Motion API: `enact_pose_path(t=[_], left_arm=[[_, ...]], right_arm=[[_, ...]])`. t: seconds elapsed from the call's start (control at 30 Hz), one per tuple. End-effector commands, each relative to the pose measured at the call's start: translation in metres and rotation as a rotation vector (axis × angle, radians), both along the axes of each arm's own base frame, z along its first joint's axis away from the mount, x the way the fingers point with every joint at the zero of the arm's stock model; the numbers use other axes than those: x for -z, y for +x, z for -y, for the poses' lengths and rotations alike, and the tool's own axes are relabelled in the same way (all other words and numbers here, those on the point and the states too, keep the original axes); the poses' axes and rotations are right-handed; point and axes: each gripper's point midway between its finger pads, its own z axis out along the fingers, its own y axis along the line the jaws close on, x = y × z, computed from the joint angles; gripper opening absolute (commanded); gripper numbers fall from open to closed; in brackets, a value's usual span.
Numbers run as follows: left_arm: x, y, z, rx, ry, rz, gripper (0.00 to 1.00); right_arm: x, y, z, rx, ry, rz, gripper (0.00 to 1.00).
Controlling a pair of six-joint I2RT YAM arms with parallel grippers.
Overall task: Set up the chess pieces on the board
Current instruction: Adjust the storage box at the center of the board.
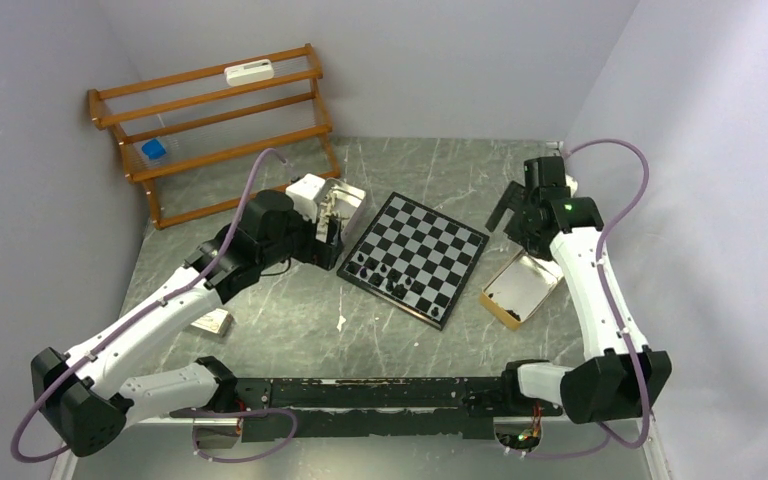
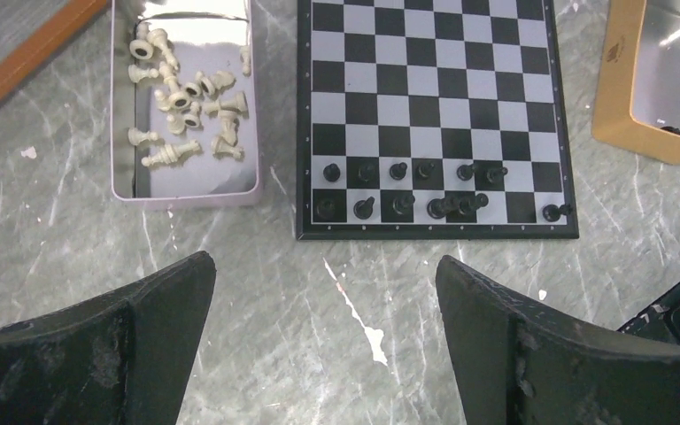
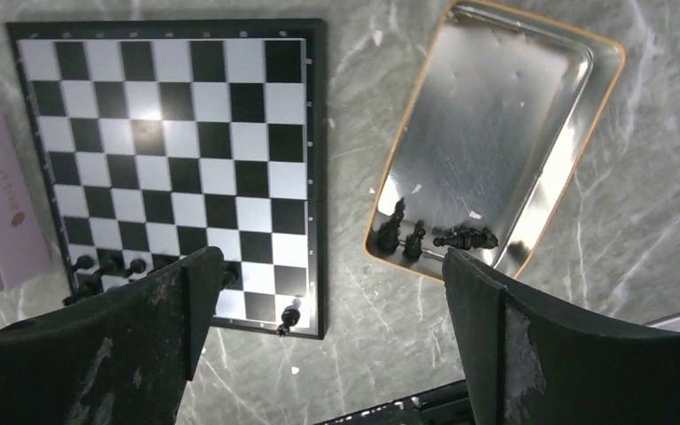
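Observation:
The chessboard (image 1: 418, 256) lies mid-table; it also shows in the left wrist view (image 2: 434, 97) and right wrist view (image 3: 173, 133). Several black pieces (image 2: 407, 188) stand on its two near rows; they also show in the top view (image 1: 385, 280). One black piece (image 3: 289, 316) sits at the board's corner. Cream-white pieces (image 2: 186, 106) lie in a lilac tray (image 2: 186, 190). Three black pieces (image 3: 429, 237) lie in the orange-rimmed tin (image 3: 496, 133). My left gripper (image 2: 323, 345) is open and empty above bare table. My right gripper (image 3: 332, 341) is open and empty above the gap between board and tin.
A wooden slatted rack (image 1: 215, 125) stands at the back left with a white item and a blue item on it. The tin (image 1: 520, 288) lies right of the board, the lilac tray (image 1: 335, 205) left of it. Walls close in on both sides.

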Motion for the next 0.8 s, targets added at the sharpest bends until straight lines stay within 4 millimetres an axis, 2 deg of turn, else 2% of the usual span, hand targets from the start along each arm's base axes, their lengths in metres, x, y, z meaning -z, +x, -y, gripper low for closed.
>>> enact_pose_path(t=[0.0, 0.07, 0.17, 0.23, 0.3, 0.43, 0.6, 0.77], left_arm=[[-0.008, 0.001, 0.011, 0.053, -0.017, 0.018, 1.00], [0.002, -0.002, 0.010, 0.056, -0.019, 0.014, 1.00], [0.016, -0.004, 0.005, 0.047, 0.001, 0.012, 1.00], [0.020, -0.005, 0.003, 0.050, 0.015, 0.004, 1.00], [0.021, -0.007, 0.004, 0.056, 0.012, 0.002, 1.00], [0.020, -0.007, 0.003, 0.049, 0.023, 0.014, 1.00], [0.019, -0.006, -0.003, 0.025, 0.051, 0.035, 1.00], [0.020, -0.004, -0.010, -0.003, 0.080, 0.043, 1.00]], right_arm=[[0.032, -0.010, 0.016, 0.117, 0.058, -0.072, 1.00], [0.045, -0.020, 0.023, 0.159, 0.061, -0.123, 1.00], [0.057, -0.030, 0.049, 0.269, 0.029, -0.132, 0.98], [0.064, -0.037, 0.063, 0.331, 0.025, -0.113, 0.86], [0.074, -0.038, 0.073, 0.380, 0.056, -0.095, 0.78], [0.110, -0.042, 0.075, 0.430, 0.155, -0.141, 0.68], [0.142, -0.031, 0.070, 0.379, 0.207, -0.196, 0.51], [0.161, -0.040, 0.069, 0.416, 0.234, -0.285, 0.51]])
